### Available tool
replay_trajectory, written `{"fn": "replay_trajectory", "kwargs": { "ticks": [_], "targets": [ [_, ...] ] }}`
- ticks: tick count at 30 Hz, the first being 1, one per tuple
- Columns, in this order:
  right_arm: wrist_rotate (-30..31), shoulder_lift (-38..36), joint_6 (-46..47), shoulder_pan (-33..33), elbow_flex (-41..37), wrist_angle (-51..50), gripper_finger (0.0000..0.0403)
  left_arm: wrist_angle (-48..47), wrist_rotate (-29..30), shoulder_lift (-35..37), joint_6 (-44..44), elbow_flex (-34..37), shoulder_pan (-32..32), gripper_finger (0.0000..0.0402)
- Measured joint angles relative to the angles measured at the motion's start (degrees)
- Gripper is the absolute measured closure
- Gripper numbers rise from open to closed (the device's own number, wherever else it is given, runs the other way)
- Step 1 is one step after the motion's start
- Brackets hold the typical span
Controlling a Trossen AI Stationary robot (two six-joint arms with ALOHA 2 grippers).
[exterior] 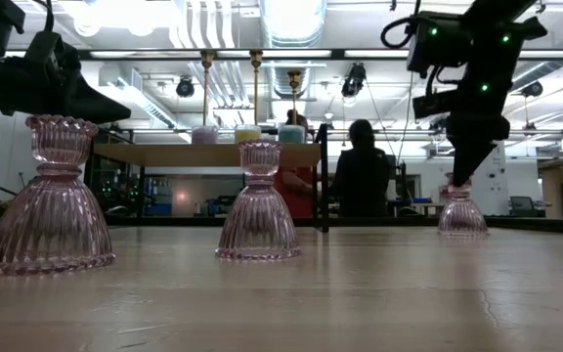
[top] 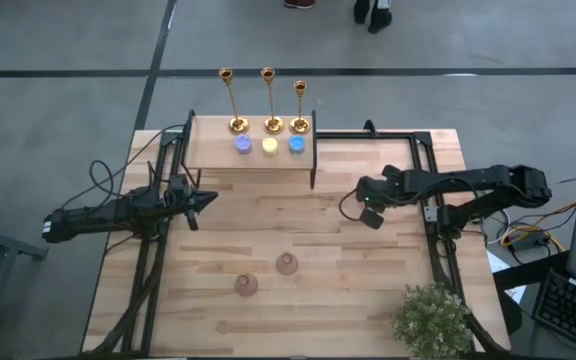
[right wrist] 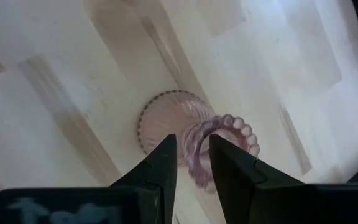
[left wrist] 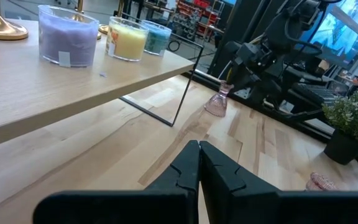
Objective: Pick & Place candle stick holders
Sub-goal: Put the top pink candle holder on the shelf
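Three gold candlesticks (top: 268, 100) stand in a row on a raised wooden shelf (top: 218, 160) at the top centre of the overhead view. A purple, a yellow and a blue candle (top: 269, 146) sit just in front of them. None of these is being touched.

The right gripper (top: 371, 213) reaches in from the right edge to the middle right of the table. It points down onto a pink glass holder (right wrist: 166, 118) that stands upright on the wood. Its fingers are almost together and still closing around the beaded rim of the cup, one finger outside it and the other over its mouth.

Two more pink holders (top: 287, 264) stand near each other at the lower centre, well apart from the first one.

The left gripper (top: 203, 203) waits at the middle left with its fingers pressed together and nothing in them.

A potted plant (top: 433, 318) sits at the lower right corner.

The likely risk is the grip. A hold on one side of a beaded rim is off centre, so the holder could swing, slip out or tip when it is lifted. Hard squeezing could chip the glass.
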State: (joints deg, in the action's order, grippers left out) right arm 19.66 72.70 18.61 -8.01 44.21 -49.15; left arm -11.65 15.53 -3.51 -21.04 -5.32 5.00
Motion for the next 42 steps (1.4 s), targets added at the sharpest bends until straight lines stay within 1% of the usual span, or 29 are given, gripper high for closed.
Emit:
{"fn": "replay_trajectory", "kwargs": {
  "ticks": [5,9,11,15,18,21,25,31,36,40,42],
  "targets": [
    [-0.1,2.22,-0.39,-0.72,0.41,-0.02,0.0334,0.01,0.0,0.0,0.0,0.0,-0.01,0.039],
    [-2.62,2.17,-0.59,-0.69,2.43,-0.12,0.0365,0.01,-0.01,-0.02,0.01,0.0,-0.01,0.039],
    [-2.8,1.81,-0.74,-0.61,4.04,0.02,0.038,0.01,0.0,-0.02,0.02,0.0,-0.01,0.039],
    [-2.61,2.09,-1.09,-0.7,7.91,-0.97,0.0384,0.01,0.0,-0.02,0.02,0.0,0.0,0.039],
    [-4.02,3.28,-1.74,-0.65,12.42,-3.01,0.0384,0.01,0.0,-0.02,0.01,0.0,0.01,0.039],
    [-6.24,5.18,-3.73,-0.08,18.52,-4.92,0.0384,0.01,0.0,-0.02,0.02,0.0,-0.01,0.039],
    [-7.64,9.61,-7.61,1.78,29.07,-8.89,0.0384,0.01,0.0,-0.02,0.02,0.0,0.0,0.039],
    [-7.74,19.98,-12.6,4.83,46.11,-16.88,0.0385,0.01,0.0,-0.02,0.02,0.0,0.01,0.039],
    [-5.13,28.78,-15.22,5.56,59.36,-20.46,0.0385,0.01,0.0,-0.02,0.02,0.0,0.0,0.039],
    [-4.17,35.32,-15.65,5.49,69.76,-23.98,0.0385,0.01,0.0,-0.02,0.02,0.0,0.0,0.039],
    [-1.94,38.48,-15.88,5.53,74.77,-26.5,0.0385,0.01,0.0,-0.02,0.01,0.0,-0.01,0.039]
  ]
}}
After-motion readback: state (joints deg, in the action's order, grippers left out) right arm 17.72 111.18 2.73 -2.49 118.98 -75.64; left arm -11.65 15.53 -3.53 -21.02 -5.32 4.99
